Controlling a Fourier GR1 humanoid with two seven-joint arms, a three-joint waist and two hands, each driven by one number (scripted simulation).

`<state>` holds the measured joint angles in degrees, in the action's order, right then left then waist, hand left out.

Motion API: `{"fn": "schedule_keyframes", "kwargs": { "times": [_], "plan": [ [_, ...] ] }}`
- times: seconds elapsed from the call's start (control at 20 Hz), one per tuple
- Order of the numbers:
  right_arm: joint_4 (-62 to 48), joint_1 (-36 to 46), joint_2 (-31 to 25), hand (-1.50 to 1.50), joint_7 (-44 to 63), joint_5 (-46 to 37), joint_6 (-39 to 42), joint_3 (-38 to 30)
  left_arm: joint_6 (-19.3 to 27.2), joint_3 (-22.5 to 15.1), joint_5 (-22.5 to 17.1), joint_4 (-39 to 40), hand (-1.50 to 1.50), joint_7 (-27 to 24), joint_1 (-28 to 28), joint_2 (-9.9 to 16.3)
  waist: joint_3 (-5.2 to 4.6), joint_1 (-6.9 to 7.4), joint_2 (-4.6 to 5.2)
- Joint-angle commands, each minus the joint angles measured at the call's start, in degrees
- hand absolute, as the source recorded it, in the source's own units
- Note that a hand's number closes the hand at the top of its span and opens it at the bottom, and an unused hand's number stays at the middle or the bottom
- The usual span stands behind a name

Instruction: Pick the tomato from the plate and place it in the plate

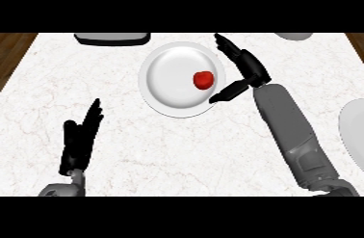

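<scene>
Your left robot hand (80,136) rests open on the counter (177,150); your right robot hand (245,71), released, brackets the tomato (203,79) just left of it on the plate (167,73).

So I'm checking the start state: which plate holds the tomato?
The full round plate at the counter's middle holds the tomato, beside the right hand. The plate at the right edge shows none.

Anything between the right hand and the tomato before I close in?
Nothing but bare white plate. In the head view, the open right hand sits at its right rim, with the tomato just left of the thumb.
</scene>
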<state>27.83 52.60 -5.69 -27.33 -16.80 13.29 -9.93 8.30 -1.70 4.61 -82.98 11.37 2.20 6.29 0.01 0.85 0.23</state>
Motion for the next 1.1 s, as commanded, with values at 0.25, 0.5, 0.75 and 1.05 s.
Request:
{"fn": "schedule_keyframes", "kwargs": {
  "times": [0.25, 0.5, 0.75, 1.05],
  "plan": [
    [-0.6, -0.9, -1.5, -1.50, 1.5, -1.8, -4.6, 0.8, -0.8, 1.6, -1.0, -0.8, 0.00, 0.1, -1.4, -0.1, -0.01, -0.34, -0.14],
    [-4.8, -1.2, 0.2, -1.50, -3.1, -3.8, -8.3, 1.8, -1.4, 0.8, 0.2, -0.2, 0.00, -0.3, -0.6, -0.3, 0.01, 0.02, 0.02],
    [-11.1, 1.2, -2.1, -1.50, -4.6, -4.3, -11.3, 0.0, -2.0, 2.8, -0.8, 0.6, 0.00, -0.2, 1.0, 0.6, 0.02, 0.59, 0.33],
    [-11.4, 0.6, -5.7, -1.50, -4.1, -5.1, -9.0, 0.5, -0.8, 1.1, 1.2, 0.5, 0.00, 1.7, 2.3, -1.0, 0.02, 0.18, 0.18]
  ]
}}
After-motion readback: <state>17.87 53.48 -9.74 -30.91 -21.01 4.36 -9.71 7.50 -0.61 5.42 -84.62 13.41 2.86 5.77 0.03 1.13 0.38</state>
